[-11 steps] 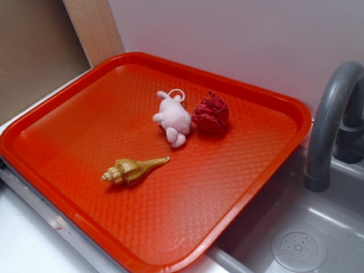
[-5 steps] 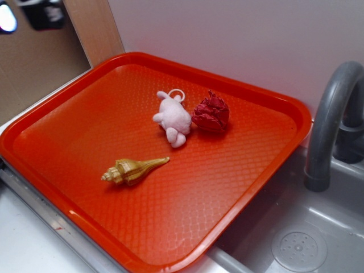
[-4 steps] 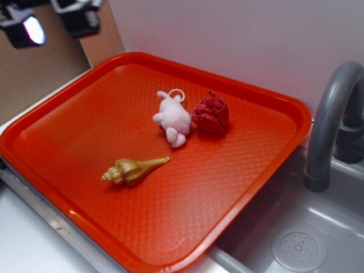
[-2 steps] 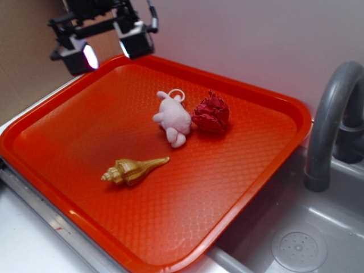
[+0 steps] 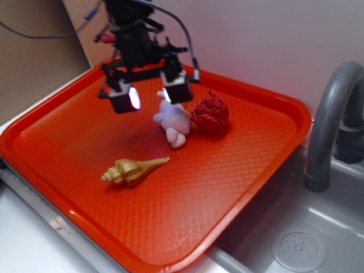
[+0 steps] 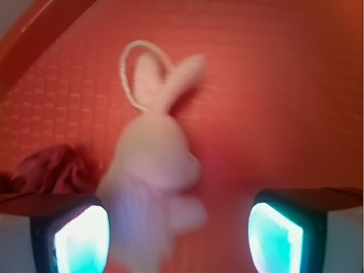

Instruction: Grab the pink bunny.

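The pink bunny lies on the orange tray, its white loop at the far end. In the wrist view the bunny is blurred and fills the space nearer the left finger. My gripper hovers open just above and left of the bunny, its glowing pads spread wide. Nothing is held between the fingers. In the wrist view the gripper shows both lit pads at the bottom corners.
A dark red paper ball touches the bunny's right side. A golden seashell lies toward the tray's front. A grey faucet and sink stand at the right. White wall behind.
The gripper came in from the upper left corner and has moved right and down until it hangs over the bunny. The bunny, ball and shell have not moved.
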Robot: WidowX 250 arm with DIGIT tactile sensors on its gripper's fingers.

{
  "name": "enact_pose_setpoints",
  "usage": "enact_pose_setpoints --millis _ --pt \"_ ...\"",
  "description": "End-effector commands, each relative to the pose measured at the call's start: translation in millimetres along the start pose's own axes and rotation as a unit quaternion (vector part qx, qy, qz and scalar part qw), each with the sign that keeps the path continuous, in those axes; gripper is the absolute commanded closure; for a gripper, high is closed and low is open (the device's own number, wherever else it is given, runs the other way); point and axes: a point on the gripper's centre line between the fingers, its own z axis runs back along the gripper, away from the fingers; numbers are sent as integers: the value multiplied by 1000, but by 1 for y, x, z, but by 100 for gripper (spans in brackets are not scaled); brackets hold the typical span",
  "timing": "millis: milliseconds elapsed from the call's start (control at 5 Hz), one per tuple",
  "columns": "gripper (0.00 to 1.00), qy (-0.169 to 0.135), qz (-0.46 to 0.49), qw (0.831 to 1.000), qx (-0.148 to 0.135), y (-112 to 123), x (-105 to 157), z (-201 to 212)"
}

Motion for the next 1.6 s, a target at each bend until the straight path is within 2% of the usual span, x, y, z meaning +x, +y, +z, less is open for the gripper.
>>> enact_pose_setpoints --millis 0,200,400,600,800,1000,1400 --pt "0 -3 -68 998 -18 -36 17 -17" --pt "100 5 -101 995 -22 -40 13 -22" --pt "100 -16 -110 994 -9 -23 11 -12" --pt "100 -34 -198 980 -2 1 19 29" --pt "100 -48 -315 948 -19 30 41 77" --pt "100 -102 -330 938 -26 62 48 117" --pt "100 -214 -269 939 -28 116 34 194"
